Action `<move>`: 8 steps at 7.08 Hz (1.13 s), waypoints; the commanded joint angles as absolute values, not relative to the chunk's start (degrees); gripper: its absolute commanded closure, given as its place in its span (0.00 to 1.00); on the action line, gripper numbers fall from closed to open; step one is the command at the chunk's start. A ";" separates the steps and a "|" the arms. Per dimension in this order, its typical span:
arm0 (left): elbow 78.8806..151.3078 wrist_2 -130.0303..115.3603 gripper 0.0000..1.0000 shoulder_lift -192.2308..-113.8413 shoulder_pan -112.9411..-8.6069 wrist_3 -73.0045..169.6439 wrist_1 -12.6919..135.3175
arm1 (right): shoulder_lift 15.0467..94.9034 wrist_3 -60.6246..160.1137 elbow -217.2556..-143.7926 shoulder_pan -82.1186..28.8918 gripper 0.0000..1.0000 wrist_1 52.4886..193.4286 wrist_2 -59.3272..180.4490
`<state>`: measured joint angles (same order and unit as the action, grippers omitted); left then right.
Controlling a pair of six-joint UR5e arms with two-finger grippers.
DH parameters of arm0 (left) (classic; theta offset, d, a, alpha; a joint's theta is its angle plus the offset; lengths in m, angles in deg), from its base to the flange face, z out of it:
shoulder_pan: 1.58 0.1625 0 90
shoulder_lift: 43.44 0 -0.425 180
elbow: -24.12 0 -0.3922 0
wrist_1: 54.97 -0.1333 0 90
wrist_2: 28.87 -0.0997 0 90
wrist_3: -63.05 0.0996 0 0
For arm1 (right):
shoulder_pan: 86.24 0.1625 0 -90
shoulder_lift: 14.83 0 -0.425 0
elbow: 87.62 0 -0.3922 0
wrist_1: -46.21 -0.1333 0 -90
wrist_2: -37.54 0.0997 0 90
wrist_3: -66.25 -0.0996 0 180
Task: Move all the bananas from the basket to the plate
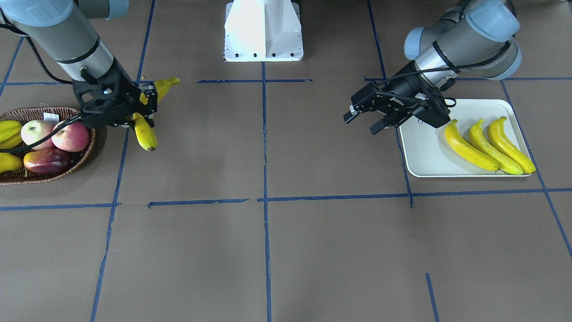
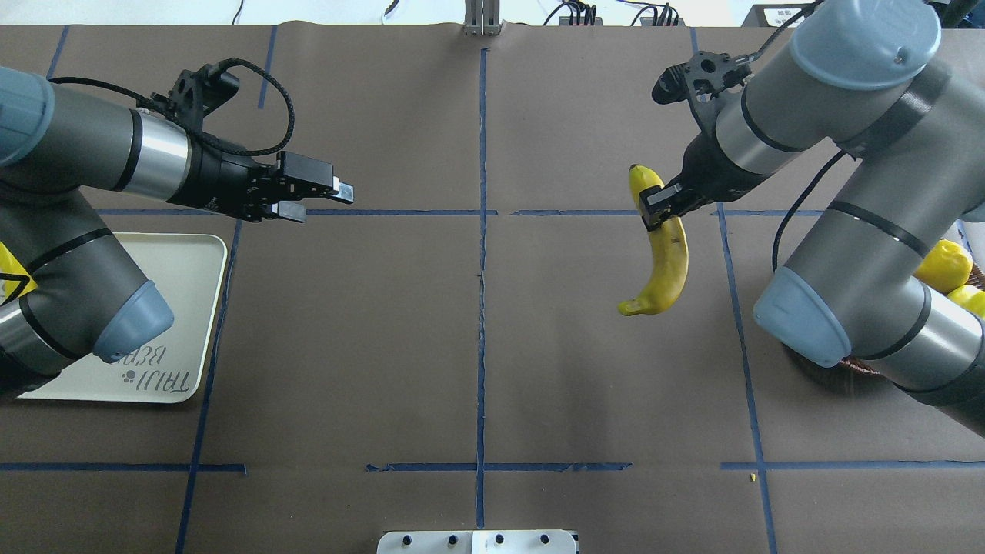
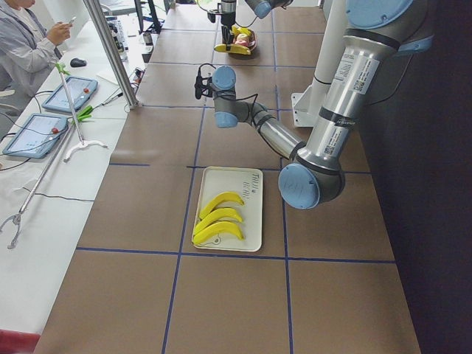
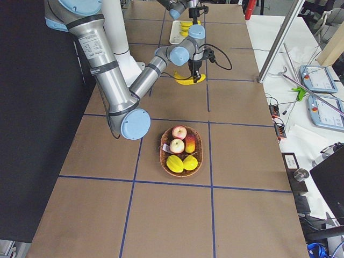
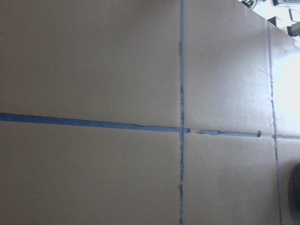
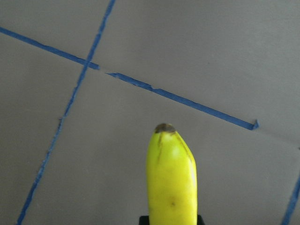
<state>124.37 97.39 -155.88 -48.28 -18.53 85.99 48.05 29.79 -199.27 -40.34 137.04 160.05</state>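
My right gripper (image 1: 144, 112) is shut on a yellow banana (image 1: 145, 134), held over the table just beside the wicker basket (image 1: 67, 172). The same banana (image 2: 668, 261) hangs crosswise under the gripper (image 2: 659, 208), and its tip (image 6: 172, 173) shows at the bottom centre of the right wrist view. Three bananas (image 1: 490, 146) lie side by side on the pale plate (image 1: 420, 161). My left gripper (image 1: 364, 120) hovers open and empty at the plate's inner edge, pointing toward the table's middle (image 2: 319, 198). No banana shows in the basket (image 4: 183, 148).
The basket holds two red-pink apples (image 1: 71, 136), a dark red fruit (image 1: 47, 161) and yellow-green fruit (image 1: 9, 132). The white robot base (image 1: 263, 31) stands at the table's back edge. A person (image 3: 26, 44) sits at a side bench with tablets.
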 commanded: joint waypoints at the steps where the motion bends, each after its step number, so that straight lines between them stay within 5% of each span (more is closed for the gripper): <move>1: 124.23 97.08 0.00 -158.31 -47.46 -18.69 86.18 | 47.22 21.05 -193.12 -44.83 0.98 119.07 159.36; 8: 121.42 74.75 0.05 -162.09 -38.93 -35.74 92.16 | 40.54 -1.42 -190.54 -56.09 1.00 109.84 147.15</move>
<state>122.07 75.18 -161.92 -39.07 -34.99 92.09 40.98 -0.26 -190.50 -55.30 109.82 148.16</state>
